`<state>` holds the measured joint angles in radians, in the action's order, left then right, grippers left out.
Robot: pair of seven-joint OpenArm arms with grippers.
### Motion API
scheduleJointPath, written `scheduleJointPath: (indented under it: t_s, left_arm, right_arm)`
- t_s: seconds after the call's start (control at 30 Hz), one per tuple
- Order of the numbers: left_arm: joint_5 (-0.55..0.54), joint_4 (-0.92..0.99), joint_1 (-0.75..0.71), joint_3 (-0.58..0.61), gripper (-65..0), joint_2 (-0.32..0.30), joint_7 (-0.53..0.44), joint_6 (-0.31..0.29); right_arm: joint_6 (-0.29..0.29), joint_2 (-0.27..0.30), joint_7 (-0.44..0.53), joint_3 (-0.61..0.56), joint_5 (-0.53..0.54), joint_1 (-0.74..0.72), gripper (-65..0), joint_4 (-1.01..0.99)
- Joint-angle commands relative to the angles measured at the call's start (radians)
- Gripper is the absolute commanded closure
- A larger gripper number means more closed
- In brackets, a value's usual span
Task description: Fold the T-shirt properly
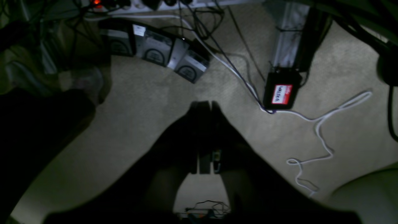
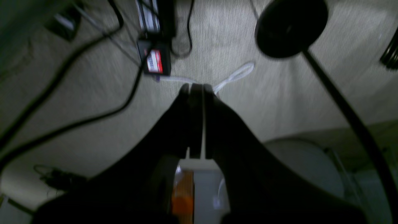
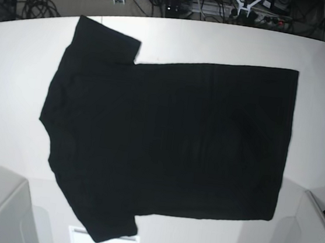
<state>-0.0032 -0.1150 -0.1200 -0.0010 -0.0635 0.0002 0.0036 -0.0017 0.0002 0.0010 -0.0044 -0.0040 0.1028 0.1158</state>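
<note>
Above a carpeted floor (image 1: 140,118) strewn with cables, the left pincer (image 1: 204,105) and right pincer (image 2: 196,88) hang fully closed, gripping nothing, while the black T-shirt (image 3: 165,145) lies spread flat, plain side up, across the white table (image 3: 14,81), collar toward the base view's left.

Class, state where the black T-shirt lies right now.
In the base view, the black short-sleeved cloth T-shirt lies spread flat across the middle of the white table, sleeves toward the view's left.

white table (image 3: 14,81), carpet (image 1: 130,118), white cable (image 1: 323,124)
</note>
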Motion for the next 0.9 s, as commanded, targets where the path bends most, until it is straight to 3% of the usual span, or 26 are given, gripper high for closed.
scheduleJointPath:
  t_s: [0.0, 0.47, 0.63, 0.77, 0.87]
  left_arm:
    - [-0.001, -0.001, -0.007, -0.001, 0.0, -0.003, 0.001, 0.003]
    - [-0.001, -0.144, -0.132, 0.005, 0.0, -0.002, -0.001, 0.003]
    - [-0.001, -0.167, -0.180, 0.005, 0.0, -0.002, -0.030, 0.003]
    - [-0.001, -0.274, -0.295, 0.000, 0.0, -0.005, -0.124, 0.003]
    - [-0.002, -0.369, -0.390, -0.001, 0.0, -0.025, -0.133, 0.003]
  right_arm:
    - [-0.005, 0.013, -0.006, -0.001, -0.001, 0.021, 0.0, 0.014]
    - [-0.004, 0.022, -0.002, -0.001, -0.001, 0.087, 0.0, 0.046]
    - [-0.002, 0.039, -0.006, -0.001, -0.001, 0.206, 0.0, 0.216]
    - [-0.002, 0.060, -0.008, -0.001, 0.000, 0.328, 0.0, 0.381]
    - [-0.002, 0.073, -0.008, 0.001, 0.000, 0.409, 0.0, 0.471]
